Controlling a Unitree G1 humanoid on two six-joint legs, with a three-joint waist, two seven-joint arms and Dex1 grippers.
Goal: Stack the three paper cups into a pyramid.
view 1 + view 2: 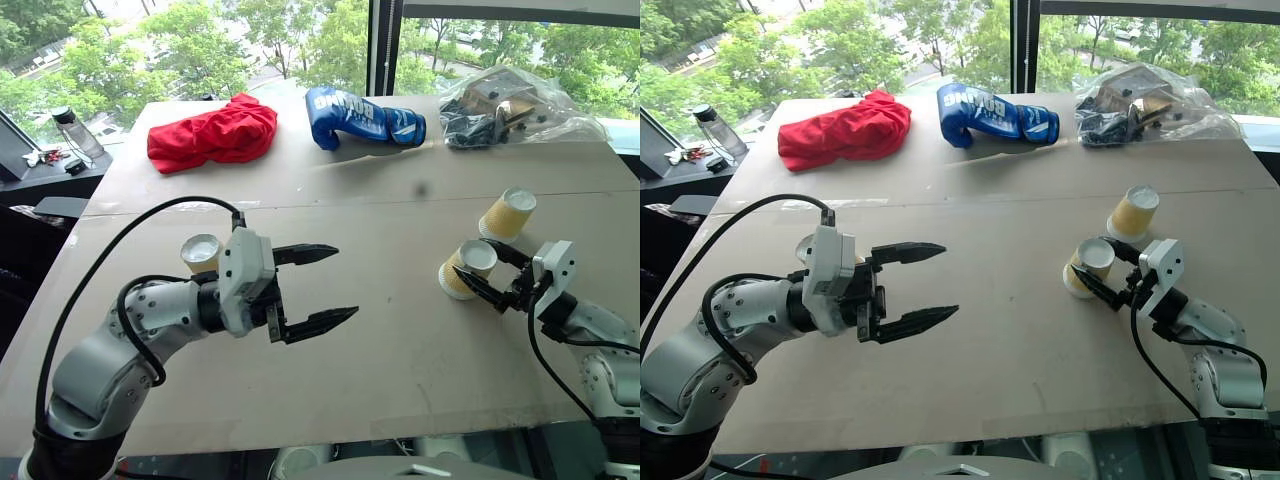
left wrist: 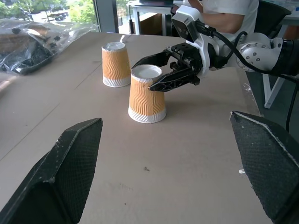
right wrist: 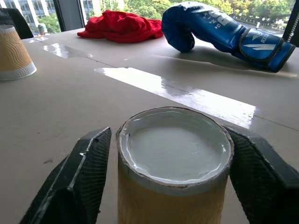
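Yellow-tan ribbed paper, white at rim and base: three cups, all inverted on the tan bench (image 1: 400, 330), none stacked. The nearer right-hand cup (image 1: 468, 270) stands toward the right edge of the bench; the right tool (image 1: 488, 272) is clamped on it, one black finger (image 3: 77, 182) against each side just under the upturned base. The second cup (image 1: 507, 214) stands just beyond it, closer to the right edge, apart and untouched. The third cup (image 1: 201, 254) stands near the left edge, partly hidden behind the left arm. The left tool (image 1: 318, 286) hangs above the middle of the bench, level, its fingers spread wide apart and holding nothing. Along the far edge lie a red cloth (image 1: 212, 133), a blue boxing glove (image 1: 362, 118) and a clear plastic bag of dark parts (image 1: 510, 108) at the far right corner
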